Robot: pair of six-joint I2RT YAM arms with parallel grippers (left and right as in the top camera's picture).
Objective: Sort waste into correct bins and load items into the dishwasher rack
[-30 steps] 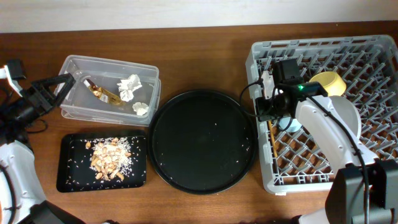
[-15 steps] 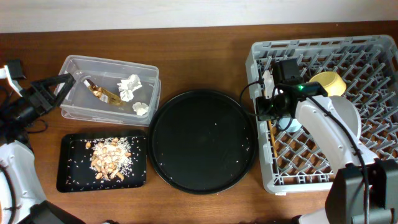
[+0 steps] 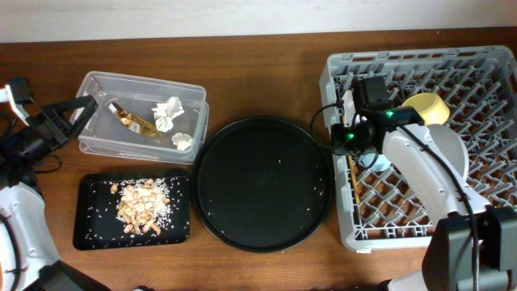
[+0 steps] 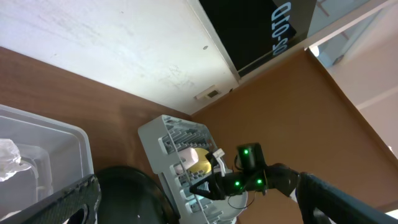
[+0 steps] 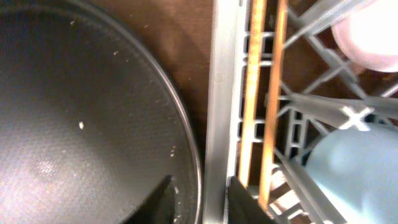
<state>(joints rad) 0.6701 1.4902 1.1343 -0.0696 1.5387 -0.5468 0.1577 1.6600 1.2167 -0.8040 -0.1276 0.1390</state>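
Overhead: the left jaws stand spread apart high above the left end wall of the clear tub (image 3: pixel 97 85), with nothing between them. Inside the tub, to the right of those jaws, lie the gold-brown wrapper (image 3: pixel 133 122) and the tissue balls (image 3: pixel 168 113). The shallow black tray (image 3: pixel 90 222) sits on the bench (image 3: pixel 266 69) nearer the robot than those jaws and holds the food scraps (image 3: pixel 143 204). The right jaws hang over the left wall of the dishwasher rack (image 3: pixel 485 73), between the round black tray (image 3: pixel 262 218) and the blue cup (image 3: pixel 376 162). The chopsticks (image 3: pixel 355 184) lie in the rack beside them, and the yellow bowl (image 3: pixel 428 107) is farther right.

Left wrist: one dark finger (image 4: pixel 71 202) shows low on the left by the tub's corner. The other is blurred, low on the right, and the wide gap between them is empty.

Right wrist: two dark fingertips (image 5: pixel 245 199) are parted and hold nothing. They straddle the rack's wall. The chopsticks run side by side just inside that wall. The pink cup (image 5: pixel 373 37) and the blue cup lie to their right.
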